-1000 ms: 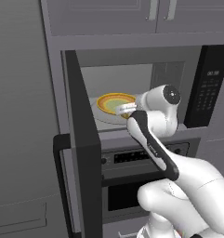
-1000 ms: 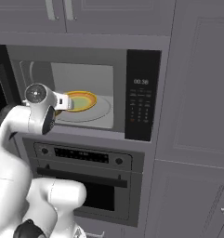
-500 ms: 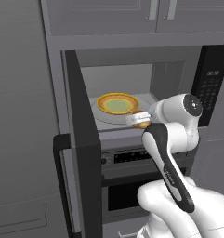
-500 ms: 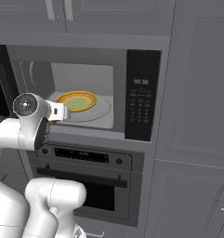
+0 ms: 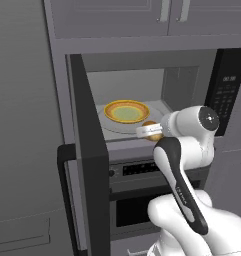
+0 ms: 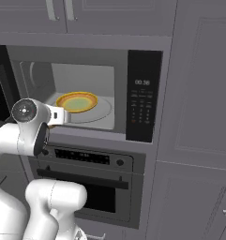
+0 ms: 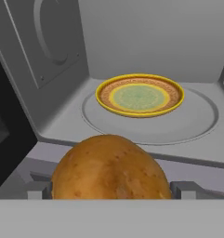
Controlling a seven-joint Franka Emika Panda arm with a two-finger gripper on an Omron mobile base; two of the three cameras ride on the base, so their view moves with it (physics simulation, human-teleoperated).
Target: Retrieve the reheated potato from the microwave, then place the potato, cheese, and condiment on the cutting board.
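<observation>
Up at the microwave (image 5: 142,100), door swung wide so the arm can reach in, the yellow plate (image 7: 140,95) sits bare on the turntable, because the gripper (image 5: 151,132) has closed round the potato (image 7: 111,167), just outside the opening.

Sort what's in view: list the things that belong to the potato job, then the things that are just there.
Job: potato, held in the gripper; microwave, door open.
Just there: yellow plate on the turntable; oven below; upper cabinets.
</observation>
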